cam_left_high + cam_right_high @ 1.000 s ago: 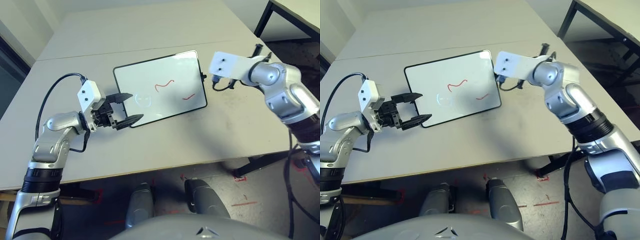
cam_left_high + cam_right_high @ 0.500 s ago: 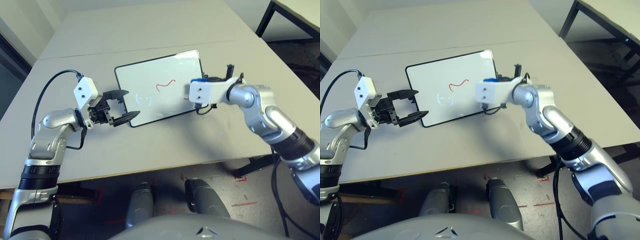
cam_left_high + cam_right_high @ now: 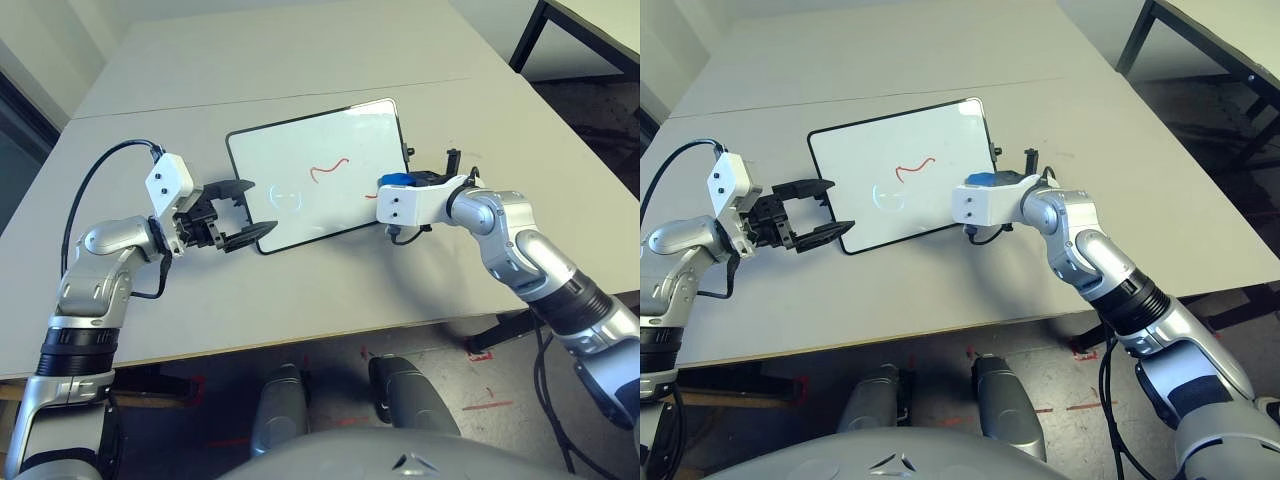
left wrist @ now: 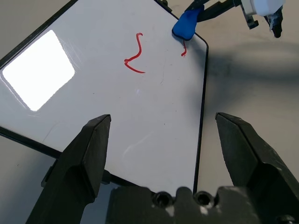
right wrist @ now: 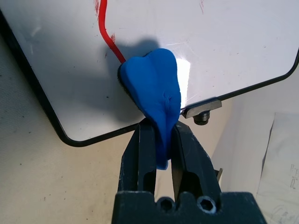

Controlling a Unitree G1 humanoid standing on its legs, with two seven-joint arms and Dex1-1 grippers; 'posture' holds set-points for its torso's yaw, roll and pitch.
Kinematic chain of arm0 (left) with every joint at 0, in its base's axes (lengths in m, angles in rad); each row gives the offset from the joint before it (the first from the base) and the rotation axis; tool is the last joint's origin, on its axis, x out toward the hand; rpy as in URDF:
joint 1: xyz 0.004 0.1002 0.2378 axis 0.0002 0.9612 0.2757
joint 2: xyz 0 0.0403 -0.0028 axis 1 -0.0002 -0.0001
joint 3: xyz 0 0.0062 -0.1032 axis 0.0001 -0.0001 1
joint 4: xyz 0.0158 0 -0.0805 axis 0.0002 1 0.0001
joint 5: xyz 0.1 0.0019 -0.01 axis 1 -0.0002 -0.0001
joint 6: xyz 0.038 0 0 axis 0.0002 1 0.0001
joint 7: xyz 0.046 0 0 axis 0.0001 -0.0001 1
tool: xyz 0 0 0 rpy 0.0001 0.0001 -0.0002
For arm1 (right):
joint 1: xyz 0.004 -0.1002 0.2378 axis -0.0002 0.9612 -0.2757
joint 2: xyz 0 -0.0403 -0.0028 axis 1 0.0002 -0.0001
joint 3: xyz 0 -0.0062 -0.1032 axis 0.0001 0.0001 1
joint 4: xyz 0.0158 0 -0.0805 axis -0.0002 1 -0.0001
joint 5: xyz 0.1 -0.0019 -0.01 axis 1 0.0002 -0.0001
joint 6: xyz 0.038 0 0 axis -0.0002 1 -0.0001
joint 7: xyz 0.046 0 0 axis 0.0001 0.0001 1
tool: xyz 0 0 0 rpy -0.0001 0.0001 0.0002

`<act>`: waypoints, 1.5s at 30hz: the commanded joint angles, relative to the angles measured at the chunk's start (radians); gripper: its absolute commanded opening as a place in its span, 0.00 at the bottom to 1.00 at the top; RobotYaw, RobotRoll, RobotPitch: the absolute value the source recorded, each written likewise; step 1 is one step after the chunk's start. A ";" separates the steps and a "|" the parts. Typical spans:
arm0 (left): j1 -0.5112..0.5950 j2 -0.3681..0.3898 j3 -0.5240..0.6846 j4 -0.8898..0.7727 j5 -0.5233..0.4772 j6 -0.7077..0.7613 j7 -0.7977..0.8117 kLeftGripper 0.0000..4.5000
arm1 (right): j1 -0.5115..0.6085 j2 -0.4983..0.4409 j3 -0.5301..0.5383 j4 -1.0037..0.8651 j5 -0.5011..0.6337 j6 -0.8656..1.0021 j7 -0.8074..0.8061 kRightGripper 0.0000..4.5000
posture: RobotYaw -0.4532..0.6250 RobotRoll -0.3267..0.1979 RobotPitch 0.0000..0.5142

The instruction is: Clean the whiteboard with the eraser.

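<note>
On a grey table (image 3: 300, 60), the right gripper (image 5: 162, 140) pinches the blue eraser (image 5: 154, 98) tight, its tip above the whiteboard (image 3: 300, 200) near a red squiggle (image 3: 330, 168), while the left gripper (image 3: 245, 212) gapes empty at the board's opposite corner.

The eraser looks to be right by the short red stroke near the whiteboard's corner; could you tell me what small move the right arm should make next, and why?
Probably a short wipe along that stroke. The right gripper is shut on the eraser, whose tip hovers over the end of the short red mark on the whiteboard. The longer red squiggle comes after. The left gripper waits open at the board's other end.
</note>
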 commanded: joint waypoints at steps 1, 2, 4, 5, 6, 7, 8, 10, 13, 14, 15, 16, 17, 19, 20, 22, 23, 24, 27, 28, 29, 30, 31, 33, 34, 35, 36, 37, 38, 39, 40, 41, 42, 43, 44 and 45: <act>-0.004 0.013 -0.001 0.007 0.016 -0.006 -0.007 1.00 | 0.030 0.012 0.004 0.057 -0.020 -0.027 -0.019 0.06 | 0.31 0.62 0.22; -0.004 0.014 -0.001 0.007 0.016 -0.006 -0.007 1.00 | 0.033 0.015 0.003 0.062 -0.022 -0.032 -0.021 0.06 | 0.31 0.62 0.22; -0.004 0.015 0.000 0.007 0.017 -0.006 -0.007 1.00 | 0.038 0.023 0.002 0.065 -0.024 -0.040 -0.022 0.06 | 0.31 0.62 0.22; -0.004 0.016 0.000 0.007 0.017 -0.006 -0.008 1.00 | 0.039 0.026 0.000 0.065 -0.025 -0.043 -0.022 0.06 | 0.31 0.62 0.22; -0.004 0.017 0.000 0.007 0.017 -0.006 -0.008 1.00 | 0.040 0.031 0.000 0.064 -0.026 -0.045 -0.021 0.06 | 0.31 0.62 0.22; -0.004 0.018 0.000 0.008 0.017 -0.006 -0.008 1.00 | 0.040 0.035 0.000 0.062 -0.027 -0.047 -0.019 0.06 | 0.31 0.62 0.23; -0.005 0.018 0.001 0.009 0.017 -0.006 -0.009 1.00 | 0.039 0.040 0.001 0.060 -0.028 -0.048 -0.017 0.06 | 0.31 0.62 0.23; -0.006 0.020 0.001 0.010 0.017 -0.007 -0.010 1.00 | 0.037 0.049 0.001 0.056 -0.032 -0.051 -0.014 0.05 | 0.31 0.62 0.23; -0.007 0.022 0.001 0.011 0.017 -0.006 -0.012 1.00 | 0.035 0.069 0.012 0.041 -0.038 -0.055 -0.001 0.05 | 0.31 0.62 0.23; -0.008 0.023 0.000 0.012 0.017 -0.006 -0.012 1.00 | 0.034 0.076 0.015 0.037 -0.041 -0.057 0.003 0.05 | 0.31 0.62 0.23; -0.009 0.023 -0.001 0.013 0.017 -0.007 -0.012 1.00 | 0.033 0.085 0.019 0.033 -0.045 -0.058 0.007 0.05 | 0.31 0.62 0.24; -0.010 0.023 -0.002 0.013 0.017 -0.007 -0.012 1.00 | 0.032 0.093 0.021 0.031 -0.050 -0.060 0.011 0.05 | 0.31 0.62 0.24; -0.010 0.023 -0.002 0.013 0.017 -0.006 -0.012 1.00 | 0.032 0.102 0.025 0.027 -0.054 -0.060 0.017 0.05 | 0.31 0.62 0.24; -0.009 0.022 -0.002 0.010 0.016 -0.005 -0.011 1.00 | 0.031 0.119 0.033 0.020 -0.062 -0.063 0.028 0.05 | 0.31 0.62 0.24; -0.008 0.022 -0.001 0.008 0.015 -0.004 -0.011 1.00 | 0.031 0.126 0.034 0.018 -0.065 -0.065 0.033 0.05 | 0.32 0.62 0.24; -0.005 0.022 -0.001 0.004 0.015 -0.003 -0.009 1.00 | 0.027 0.135 0.039 0.015 -0.074 -0.074 0.042 0.05 | 0.32 0.62 0.24; -0.002 0.023 0.000 0.002 0.015 -0.002 -0.009 1.00 | 0.024 0.140 0.042 0.015 -0.079 -0.079 0.046 0.05 | 0.32 0.62 0.24; 0.000 0.023 0.001 0.000 0.014 -0.002 -0.008 1.00 | 0.020 0.144 0.044 0.015 -0.083 -0.086 0.050 0.05 | 0.32 0.62 0.24; 0.004 0.024 0.003 -0.004 0.013 0.000 -0.007 1.00 | 0.009 0.156 0.047 0.021 -0.096 -0.104 0.060 0.05 | 0.32 0.62 0.24; 0.004 0.024 0.003 -0.006 0.013 0.001 -0.006 1.00 | 0.007 0.158 0.046 0.023 -0.099 -0.109 0.064 0.05 | 0.32 0.62 0.24; 0.005 0.024 0.004 -0.007 0.012 0.001 -0.006 1.00 | 0.006 0.161 0.045 0.024 -0.103 -0.114 0.068 0.05 | 0.32 0.62 0.24; 0.006 0.024 0.004 -0.009 0.012 0.002 -0.005 1.00 | 0.005 0.161 0.044 0.024 -0.105 -0.118 0.073 0.05 | 0.32 0.62 0.24; 0.006 0.024 0.003 -0.010 0.012 0.003 -0.004 1.00 | 0.005 0.161 0.043 0.025 -0.106 -0.122 0.076 0.05 | 0.32 0.62 0.24; 0.007 0.023 0.003 -0.012 0.012 0.003 -0.003 1.00 | 0.008 0.158 0.040 0.021 -0.109 -0.126 0.086 0.05 | 0.32 0.62 0.24; 0.007 0.023 0.003 -0.013 0.012 0.004 -0.002 1.00 | 0.010 0.155 0.039 0.019 -0.111 -0.124 0.093 0.05 | 0.32 0.62 0.24; 0.007 0.022 0.002 -0.014 0.012 0.004 -0.001 1.00 | 0.013 0.152 0.038 0.016 -0.114 -0.122 0.101 0.05 | 0.32 0.62 0.24; 0.007 0.021 0.001 -0.014 0.012 0.004 -0.001 1.00 | 0.016 0.147 0.037 0.014 -0.118 -0.119 0.109 0.05 | 0.32 0.62 0.24; 0.006 0.020 0.001 -0.013 0.012 0.004 -0.001 1.00 | 0.020 0.142 0.035 0.012 -0.122 -0.116 0.116 0.05 | 0.32 0.62 0.24; 0.006 0.019 -0.001 -0.012 0.013 0.003 -0.001 1.00 | 0.025 0.134 0.032 0.011 -0.126 -0.112 0.125 0.05 | 0.32 0.62 0.24; 0.005 0.018 -0.002 -0.009 0.014 0.001 -0.001 1.00 | 0.031 0.125 0.030 0.010 -0.131 -0.110 0.133 0.05 | 0.32 0.62 0.24; 0.004 0.017 -0.003 -0.007 0.015 0.000 -0.001 1.00 | 0.038 0.114 0.027 0.008 -0.135 -0.107 0.141 0.05 | 0.31 0.62 0.24; 0.003 0.016 -0.005 -0.007 0.015 -0.001 -0.001 1.00 | 0.045 0.104 0.023 0.007 -0.138 -0.104 0.146 0.05 | 0.31 0.62 0.24; 0.002 0.015 -0.006 -0.004 0.016 -0.002 -0.002 1.00 | 0.051 0.094 0.019 0.005 -0.142 -0.101 0.151 0.05 | 0.31 0.62 0.24; 0.000 0.015 -0.007 -0.002 0.016 -0.003 -0.002 1.00 | 0.056 0.084 0.014 0.003 -0.144 -0.098 0.155 0.05 | 0.31 0.62 0.24; -0.001 0.014 -0.007 0.000 0.017 -0.004 -0.003 1.00 | 0.060 0.074 0.007 0.001 -0.146 -0.096 0.156 0.05 | 0.31 0.62 0.25; -0.003 0.014 -0.008 0.002 0.017 -0.005 -0.004 1.00 | 0.063 0.065 0.000 0.000 -0.148 -0.094 0.158 0.05 | 0.31 0.62 0.25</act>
